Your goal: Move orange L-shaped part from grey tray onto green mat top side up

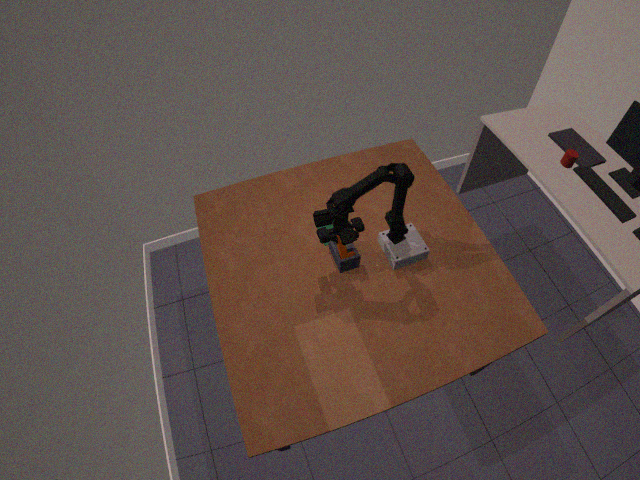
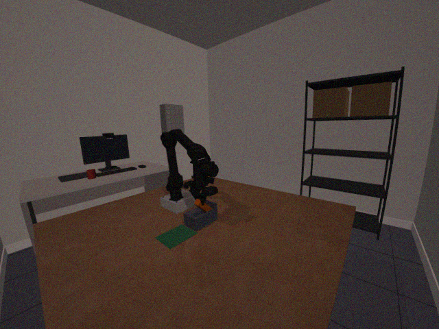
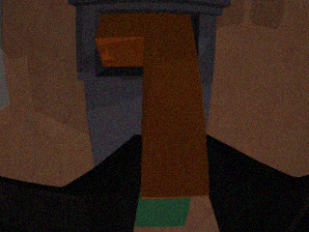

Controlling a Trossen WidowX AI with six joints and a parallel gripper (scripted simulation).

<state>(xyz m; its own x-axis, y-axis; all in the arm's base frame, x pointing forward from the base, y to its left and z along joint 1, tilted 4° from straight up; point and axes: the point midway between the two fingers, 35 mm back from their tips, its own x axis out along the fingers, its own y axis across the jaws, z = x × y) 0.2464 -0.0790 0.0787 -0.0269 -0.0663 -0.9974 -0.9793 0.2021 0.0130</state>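
The orange L-shaped part (image 1: pixel 342 252) (image 2: pixel 203 206) (image 3: pixel 174 92) is tilted. Its straight end is raised above the tray, and its L-shaped end is low, in or just over the far end of the pocket; whether it touches the pocket floor cannot be told. The grey tray (image 1: pixel 349 265) (image 2: pixel 201 221) (image 3: pixel 113 118) stands on the table. My gripper (image 3: pixel 170 142) is shut on the raised straight end, one black finger on each side. In the top and exterior views the arm partly hides the grip. The green mat (image 2: pixel 175 236) (image 3: pixel 161 213) lies beside the tray at the raised end's side.
The arm's white base (image 1: pixel 405 246) (image 2: pixel 173 204) stands on the brown table (image 1: pixel 268 268) (image 2: pixel 247 269) near the tray. A desk with a red cup (image 1: pixel 569 158) (image 2: pixel 90 173) and a black shelf rack (image 2: pixel 347 153) stand away from the table.
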